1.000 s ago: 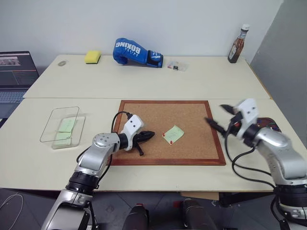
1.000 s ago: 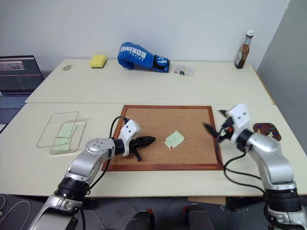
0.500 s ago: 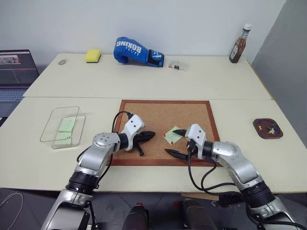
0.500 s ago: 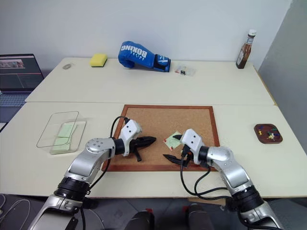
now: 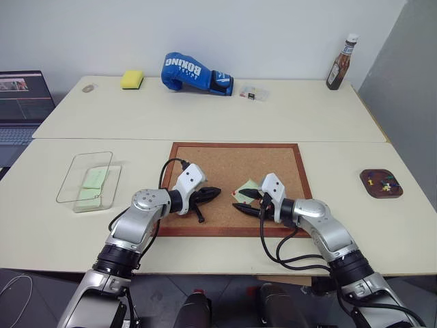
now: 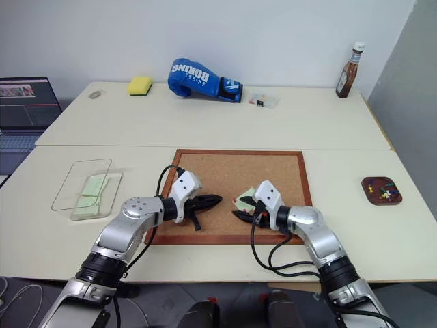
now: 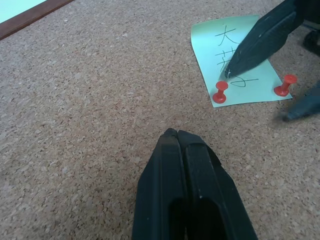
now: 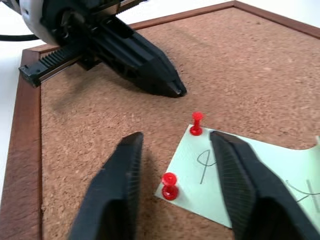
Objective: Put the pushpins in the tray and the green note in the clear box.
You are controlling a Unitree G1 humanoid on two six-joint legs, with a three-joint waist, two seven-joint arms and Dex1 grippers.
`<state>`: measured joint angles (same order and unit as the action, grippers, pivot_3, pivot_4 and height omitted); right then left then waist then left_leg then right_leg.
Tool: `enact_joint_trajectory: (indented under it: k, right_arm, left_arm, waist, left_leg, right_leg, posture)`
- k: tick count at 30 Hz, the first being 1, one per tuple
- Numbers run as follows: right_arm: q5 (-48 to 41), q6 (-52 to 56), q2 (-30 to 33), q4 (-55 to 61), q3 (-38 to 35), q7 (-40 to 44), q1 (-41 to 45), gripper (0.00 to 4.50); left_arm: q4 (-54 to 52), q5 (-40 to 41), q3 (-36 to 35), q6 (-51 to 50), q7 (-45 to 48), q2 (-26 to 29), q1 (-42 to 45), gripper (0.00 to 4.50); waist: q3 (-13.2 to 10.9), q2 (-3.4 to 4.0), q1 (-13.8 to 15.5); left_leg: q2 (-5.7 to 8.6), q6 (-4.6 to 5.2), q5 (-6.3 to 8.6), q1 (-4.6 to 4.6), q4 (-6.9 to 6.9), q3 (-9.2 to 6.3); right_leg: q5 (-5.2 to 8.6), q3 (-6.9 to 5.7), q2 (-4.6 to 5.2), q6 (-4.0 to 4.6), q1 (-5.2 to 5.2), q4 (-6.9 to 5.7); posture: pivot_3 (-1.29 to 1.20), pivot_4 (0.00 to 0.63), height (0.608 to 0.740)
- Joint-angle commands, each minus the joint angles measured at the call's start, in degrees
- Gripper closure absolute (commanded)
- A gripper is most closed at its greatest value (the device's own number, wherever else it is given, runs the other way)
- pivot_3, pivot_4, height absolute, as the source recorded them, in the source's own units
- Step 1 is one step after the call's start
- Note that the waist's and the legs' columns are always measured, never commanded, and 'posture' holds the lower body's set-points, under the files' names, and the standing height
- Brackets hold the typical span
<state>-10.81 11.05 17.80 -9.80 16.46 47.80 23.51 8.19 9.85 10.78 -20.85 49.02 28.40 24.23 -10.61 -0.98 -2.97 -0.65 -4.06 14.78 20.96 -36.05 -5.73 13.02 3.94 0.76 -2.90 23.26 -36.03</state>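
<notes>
The green note lies on the corkboard, pinned by two red pushpins along one edge. My right gripper is open, its fingers low over the board on either side of one pushpin, not touching it. The other pushpin stands just beyond. My left gripper is shut and empty, resting on the cork a little to the left of the note. The tray, with small coloured pins in it, sits far right. The clear box, holding green notes, sits far left.
At the back of the table stand a blue boxing glove, a yellow sponge, a small clear case and a sauce bottle. A laptop is off the left edge.
My right arm swung from the board's right edge, down and left to the note. Its fingers then narrowed around one red pushpin. The left arm stayed still.
</notes>
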Motion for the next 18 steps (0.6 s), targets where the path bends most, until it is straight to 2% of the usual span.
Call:
enact_joint_trajectory:
  k: [1,5,7,13,18]
  right_arm:
    - [-0.27,-0.83,0.41,0.06,-1.54,1.12,0.74,3.3]
    - [0.07,-0.6,1.13,0.86,-1.52,2.23,0.38,4.18]
    - [0.31,-0.48,1.58,1.6,-1.3,2.97,-0.05,4.46]
    - [0.46,-1.16,1.68,1.49,-2.13,2.75,0.12,4.46]
    - [-2.06,0.69,2.17,6.76,-4.98,1.7,1.56,4.46]
  left_arm:
    - [2.56,-2.94,1.23,-3.13,-1.81,0.89,-2.15,4.5]
    - [1.76,-2.63,1.16,-3.72,-1.78,1.1,-2.32,4.5]
    - [1.71,-2.6,1.08,-3.81,-1.85,1.24,-2.26,4.5]
    - [2.01,-2.73,1.02,-3.67,-2.1,1.13,-1.92,4.5]
    - [2.01,-3.07,1.18,-3.44,-2.31,1.15,-1.66,4.5]
  waist:
    - [0.0,0.0,-0.01]
    - [0.0,0.0,-0.03]
    - [0.0,0.0,-0.05]
    - [0.0,0.0,0.03]
    - [-0.02,0.0,0.03]
  left_leg:
    - [0.0,0.0,0.0,0.0,0.0,0.0]
    - [0.0,0.0,0.0,0.0,0.0,0.0]
    - [0.0,0.0,0.0,0.0,0.0,0.01]
    - [0.01,0.0,0.0,0.01,0.0,0.0]
    - [0.02,0.0,0.0,0.02,0.0,0.0]
  right_leg:
    - [0.0,0.0,0.0,0.0,0.0,0.0]
    - [0.0,0.0,0.0,0.0,-0.01,0.0]
    - [0.0,0.0,0.0,0.0,-0.01,0.0]
    - [0.0,0.01,0.0,0.0,-0.02,0.0]
    - [-0.01,0.01,0.0,-0.01,-0.02,0.0]
  posture:
    - [0.0,0.15,0.74]
    - [0.0,0.15,0.74]
    - [0.0,0.15,0.74]
    - [0.0,0.15,0.74]
    - [0.0,0.15,0.74]
